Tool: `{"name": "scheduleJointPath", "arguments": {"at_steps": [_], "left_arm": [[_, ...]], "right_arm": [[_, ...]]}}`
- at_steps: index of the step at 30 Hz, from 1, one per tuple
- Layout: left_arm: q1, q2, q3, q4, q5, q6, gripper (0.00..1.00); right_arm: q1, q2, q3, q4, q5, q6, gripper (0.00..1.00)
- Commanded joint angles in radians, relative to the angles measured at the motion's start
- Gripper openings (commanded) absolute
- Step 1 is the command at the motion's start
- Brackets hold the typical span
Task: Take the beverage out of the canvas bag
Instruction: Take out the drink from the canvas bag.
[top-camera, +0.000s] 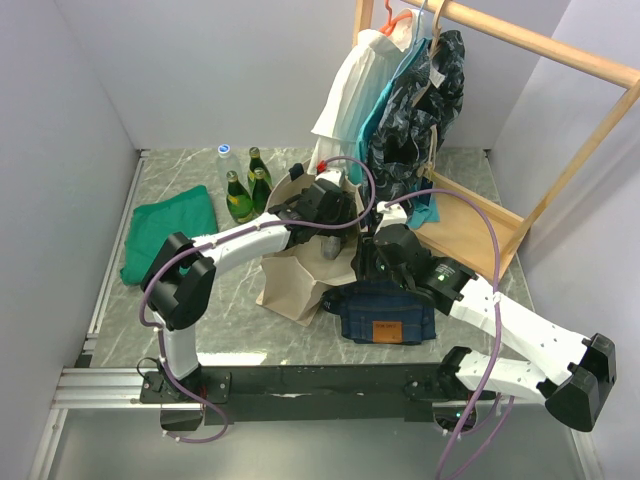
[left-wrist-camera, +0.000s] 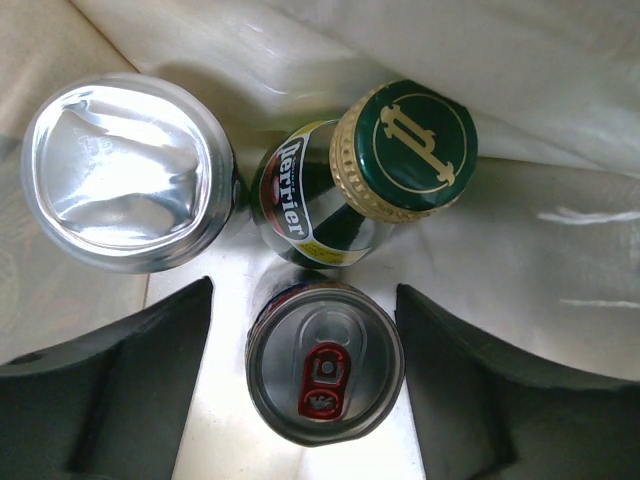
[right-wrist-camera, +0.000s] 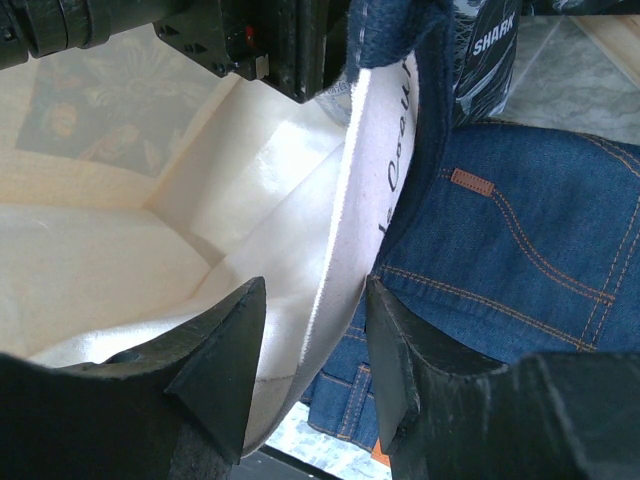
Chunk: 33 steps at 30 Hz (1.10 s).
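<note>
The cream canvas bag stands mid-table with its mouth held wide. My left gripper reaches down inside it. In the left wrist view a silver can with a red pull tab stands upright between the left gripper's open fingers, with a gap on each side. Behind the can are a green Perrier bottle and a second silver can. My right gripper straddles the bag's right wall, one finger inside and one outside, jaws apart; it sits at the bag's right side.
Folded blue jeans lie against the bag's right front side. A green cloth lies at the left. Several bottles stand to the left of the bag. A wooden clothes rack with hanging garments fills the back right.
</note>
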<state>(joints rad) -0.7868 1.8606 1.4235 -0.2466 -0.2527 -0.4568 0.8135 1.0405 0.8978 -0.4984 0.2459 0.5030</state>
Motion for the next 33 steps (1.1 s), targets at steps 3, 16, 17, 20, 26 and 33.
{"name": "scheduleJointPath", "arguments": {"at_steps": [3, 16, 17, 20, 26, 33], "left_arm": [[0.001, 0.002, 0.034, -0.008, 0.003, 0.007, 0.59], [0.001, -0.020, 0.046, -0.032, 0.004, 0.018, 0.01], [0.001, -0.023, 0.049, -0.036, 0.004, 0.018, 0.01], [0.001, -0.034, 0.060, -0.052, 0.007, 0.032, 0.01], [0.001, -0.083, 0.083, -0.065, 0.033, 0.075, 0.01], [0.001, -0.103, 0.156, -0.131, 0.035, 0.122, 0.01]], "right_arm": [[-0.005, 0.006, 0.035, 0.004, 0.024, -0.017, 0.51], [-0.004, 0.012, 0.041, 0.004, 0.026, -0.020, 0.51], [-0.005, 0.012, 0.043, 0.004, 0.027, -0.020, 0.51], [-0.005, 0.010, 0.043, 0.003, 0.027, -0.018, 0.51], [-0.005, 0.009, 0.041, 0.003, 0.027, -0.012, 0.51], [-0.005, 0.004, 0.041, 0.004, 0.024, -0.009, 0.51]]}}
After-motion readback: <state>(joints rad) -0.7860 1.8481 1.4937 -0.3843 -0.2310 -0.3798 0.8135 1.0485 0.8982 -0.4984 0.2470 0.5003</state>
